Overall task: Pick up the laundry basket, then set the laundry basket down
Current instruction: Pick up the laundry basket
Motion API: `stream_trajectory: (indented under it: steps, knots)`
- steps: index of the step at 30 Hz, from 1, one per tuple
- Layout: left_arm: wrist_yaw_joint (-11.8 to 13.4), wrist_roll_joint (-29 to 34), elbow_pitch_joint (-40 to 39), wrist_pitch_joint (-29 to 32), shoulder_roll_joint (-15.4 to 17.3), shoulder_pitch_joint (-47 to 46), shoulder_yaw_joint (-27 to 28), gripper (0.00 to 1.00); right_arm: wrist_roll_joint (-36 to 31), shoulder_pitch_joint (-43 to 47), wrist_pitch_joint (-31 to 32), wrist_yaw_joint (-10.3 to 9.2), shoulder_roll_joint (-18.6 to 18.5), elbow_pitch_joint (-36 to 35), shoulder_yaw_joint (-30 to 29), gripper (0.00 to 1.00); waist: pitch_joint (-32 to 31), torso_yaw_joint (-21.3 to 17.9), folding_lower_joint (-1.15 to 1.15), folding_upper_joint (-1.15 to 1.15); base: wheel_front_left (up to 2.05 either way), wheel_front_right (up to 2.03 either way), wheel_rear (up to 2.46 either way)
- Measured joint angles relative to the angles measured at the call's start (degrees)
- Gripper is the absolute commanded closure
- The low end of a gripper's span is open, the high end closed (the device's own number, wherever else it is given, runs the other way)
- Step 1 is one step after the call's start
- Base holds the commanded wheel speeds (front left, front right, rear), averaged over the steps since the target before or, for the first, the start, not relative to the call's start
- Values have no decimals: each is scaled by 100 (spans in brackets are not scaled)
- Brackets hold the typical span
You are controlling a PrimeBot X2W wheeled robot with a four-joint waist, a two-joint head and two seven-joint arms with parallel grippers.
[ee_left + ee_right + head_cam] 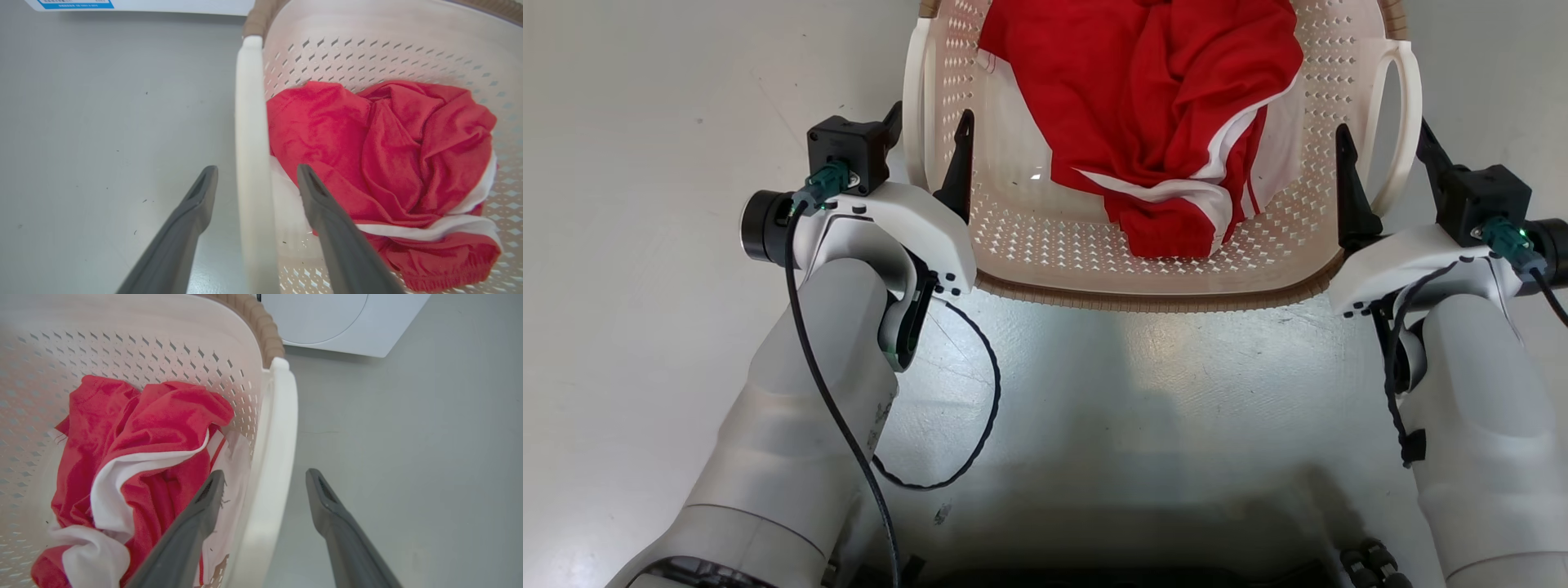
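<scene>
laundry basket on floor, red garment inside | left gripper, right gripper spread wide, each straddling a loop handle, not pinching | handling – likely light, stiff plastic, smooth; take both handles evenly

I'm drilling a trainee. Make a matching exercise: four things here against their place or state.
1. cream perforated plastic laundry basket, brown rim
2. crumpled red garment, white stripes
3. left gripper
4. right gripper

A. open astride right loop handle
B. inside the basket
C. between both grippers
D. open astride left loop handle

Pairs: 1-C, 2-B, 3-D, 4-A
</scene>
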Motion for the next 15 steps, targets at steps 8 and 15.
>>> stream_trajectory:
  steps: [8,15]
  knots:
    - [44,1,65,0,1,-66,-49,0,137,-94,0,0,-5,12,90,0,10,-21,0,0,0,0,0]
    - [44,36,73,0,1,-69,-67,0,186,-94,0,0,-5,13,130,0,22,-38,0,0,0,0,0]
